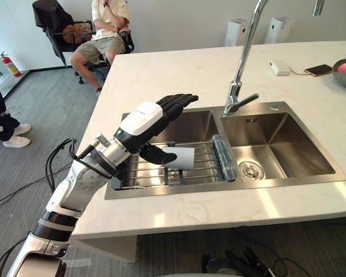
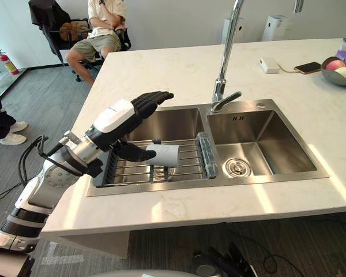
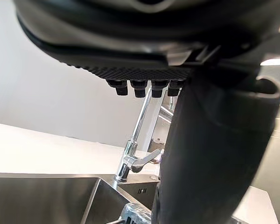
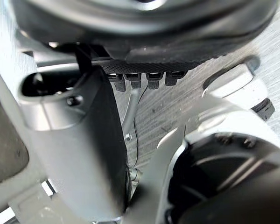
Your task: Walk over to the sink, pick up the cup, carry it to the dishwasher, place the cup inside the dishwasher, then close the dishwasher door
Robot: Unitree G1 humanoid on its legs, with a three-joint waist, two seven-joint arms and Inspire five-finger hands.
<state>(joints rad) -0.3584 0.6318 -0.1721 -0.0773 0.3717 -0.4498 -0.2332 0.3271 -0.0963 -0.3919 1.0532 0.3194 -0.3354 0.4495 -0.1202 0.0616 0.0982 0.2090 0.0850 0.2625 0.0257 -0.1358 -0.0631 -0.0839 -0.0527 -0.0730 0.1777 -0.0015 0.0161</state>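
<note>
**Left eye view**
Left robot hand (image 1: 159,114): hung over the sink's left basin with its fingers (image 1: 181,101) stretched straight toward 2 o'clock and the thumb (image 1: 157,154) pointing down. It was open and gripping nothing.
Cup (image 1: 183,158): pale, lying on its side on the wire rack (image 1: 205,168), roughly 5 o'clock from the palm and right by the thumb. Honestly couldn't tell if they touched.
Sink (image 1: 288,106): a steel double basin, with the rack across the left half and a drain (image 1: 251,169) in the right one.
Faucet (image 1: 245,52): tall and chrome, at the sink's 12 o'clock edge between the basins.
Surface (image 1: 179,69): pale stone, with a phone (image 1: 318,70) and a bowl (image 1: 340,79) of fruit out at 2 o'clock from the sink.
Person (image 1: 106,29): sat in a chair at 11 o'clock, well away from the surface.

**Right eye view**
Cup (image 2: 166,154): same deal. It was on the rack in the left basin, just past the thumb tip, mouth facing 3 o'clock.

**Left wrist view**
Left robot hand (image 3: 144,46): its fingertips stuck straight out and the thumb was spread wide. The faucet (image 3: 136,140) and a basin wall showed beyond it.

**Right wrist view**
Right robot hand (image 4: 144,28): fingers straight, thumb apart, so it was open too and nothing was in it. Grey floor (image 4: 275,46) showed behind.
</note>
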